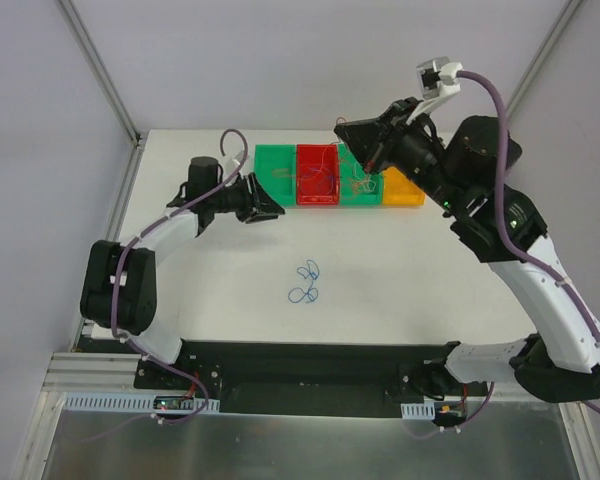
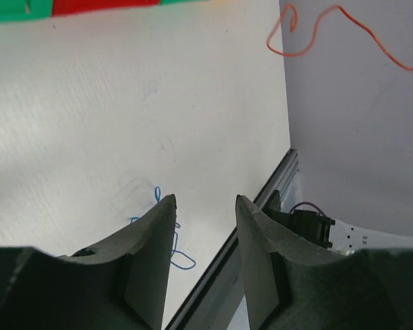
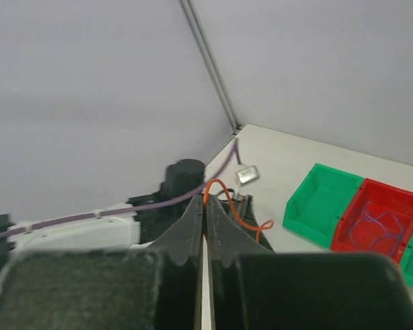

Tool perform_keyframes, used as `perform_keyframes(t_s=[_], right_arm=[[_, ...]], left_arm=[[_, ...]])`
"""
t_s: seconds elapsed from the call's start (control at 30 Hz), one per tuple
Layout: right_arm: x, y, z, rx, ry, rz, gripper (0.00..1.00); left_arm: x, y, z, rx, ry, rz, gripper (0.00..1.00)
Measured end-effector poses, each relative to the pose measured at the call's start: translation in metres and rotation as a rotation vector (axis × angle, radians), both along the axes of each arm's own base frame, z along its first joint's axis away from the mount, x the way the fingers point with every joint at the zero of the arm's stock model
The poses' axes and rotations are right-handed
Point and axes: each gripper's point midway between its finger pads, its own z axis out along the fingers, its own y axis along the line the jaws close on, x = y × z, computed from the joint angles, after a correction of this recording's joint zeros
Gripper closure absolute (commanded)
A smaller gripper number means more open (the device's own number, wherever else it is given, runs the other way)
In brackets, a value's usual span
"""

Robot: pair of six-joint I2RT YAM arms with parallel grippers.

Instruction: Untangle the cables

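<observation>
My right gripper (image 1: 341, 127) is raised above the back of the table and is shut on a thin orange cable (image 3: 242, 212). The cable loops out from between the closed tips (image 3: 206, 199) and dangles. The same cable shows in the air in the left wrist view (image 2: 316, 31). A blue cable (image 1: 306, 282) lies curled on the white table at mid-centre. It is partly behind a finger in the left wrist view (image 2: 179, 256). My left gripper (image 1: 277, 207) is open and empty, low over the table left of the bins, with its jaws (image 2: 205, 203) apart.
A row of bins stands at the back: green (image 1: 275, 165), red (image 1: 317, 192) with a coiled cable inside, green (image 1: 362, 192) holding wire, and orange (image 1: 403, 190). The table's near edge and black rail (image 2: 227, 271) show beyond the fingers in the left wrist view.
</observation>
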Motion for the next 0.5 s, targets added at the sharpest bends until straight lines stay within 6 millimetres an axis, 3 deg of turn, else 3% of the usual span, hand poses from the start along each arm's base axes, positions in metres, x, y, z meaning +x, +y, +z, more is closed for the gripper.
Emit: perform_keyframes(t_s=[0.17, 0.27, 0.5], right_arm=[[0.030, 0.018, -0.017, -0.060, -0.016, -0.045, 0.99], [0.053, 0.035, -0.031, -0.103, -0.028, -0.068, 1.00], [0.112, 0.089, -0.060, -0.172, -0.036, -0.088, 0.99]], left_arm=[[0.014, 0.041, 0.041, 0.055, -0.165, 0.135, 0.58], [0.021, 0.063, 0.056, 0.091, -0.229, 0.211, 0.57], [0.030, 0.090, 0.047, 0.166, -0.232, 0.291, 0.55]])
